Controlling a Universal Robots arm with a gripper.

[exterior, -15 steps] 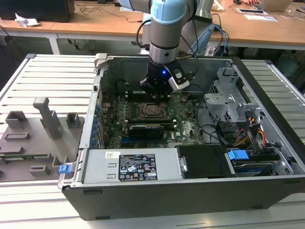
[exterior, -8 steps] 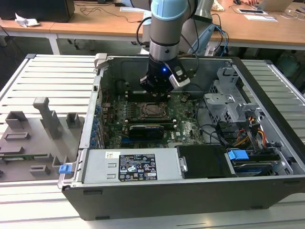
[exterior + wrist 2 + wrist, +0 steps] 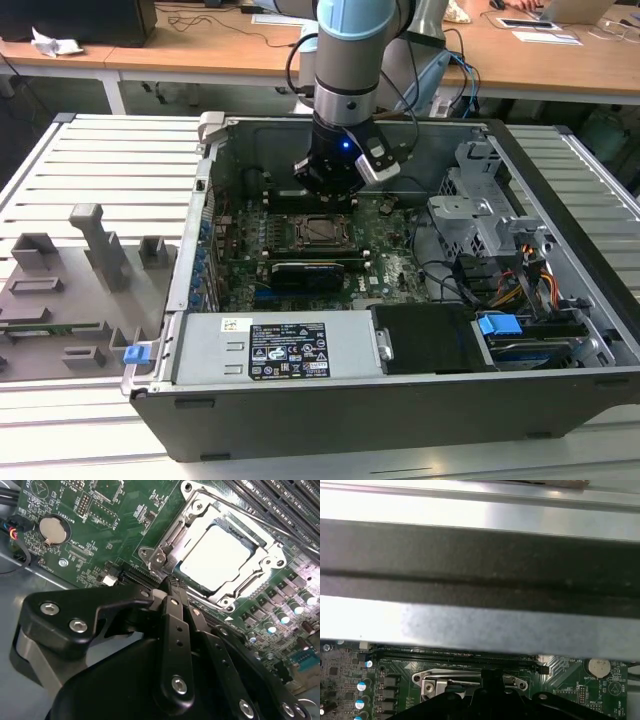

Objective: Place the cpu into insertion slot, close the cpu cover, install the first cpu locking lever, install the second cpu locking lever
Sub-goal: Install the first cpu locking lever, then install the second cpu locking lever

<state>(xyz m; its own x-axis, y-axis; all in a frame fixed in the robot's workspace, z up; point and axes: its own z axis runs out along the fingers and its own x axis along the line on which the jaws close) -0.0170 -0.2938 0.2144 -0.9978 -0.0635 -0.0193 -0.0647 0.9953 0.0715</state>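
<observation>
The cpu [image 3: 215,557] lies flat in the insertion slot [image 3: 298,232], pale and brightly lit. The cpu cover [image 3: 210,515] is down over it, its metal frame ringing the chip. A thin lever rod [image 3: 260,522] runs along the socket's side by the memory slots. My gripper [image 3: 170,585] is shut, with nothing visible between the fingers [image 3: 175,615]. Its tip sits just off one corner of the socket. In the exterior view the gripper [image 3: 330,190] hangs low inside the open computer case, just behind the socket. The first wrist view catches the socket [image 3: 435,680] beside the gripper's tip [image 3: 487,677].
Long black memory slots [image 3: 280,500] flank the socket, and a coin battery [image 3: 52,528] sits on the green board. A black card [image 3: 310,272], the power supply [image 3: 285,350] and a drive cage [image 3: 480,200] crowd the case. The case wall [image 3: 480,565] stands close. Grey fixtures [image 3: 90,250] lie at the exterior view's left.
</observation>
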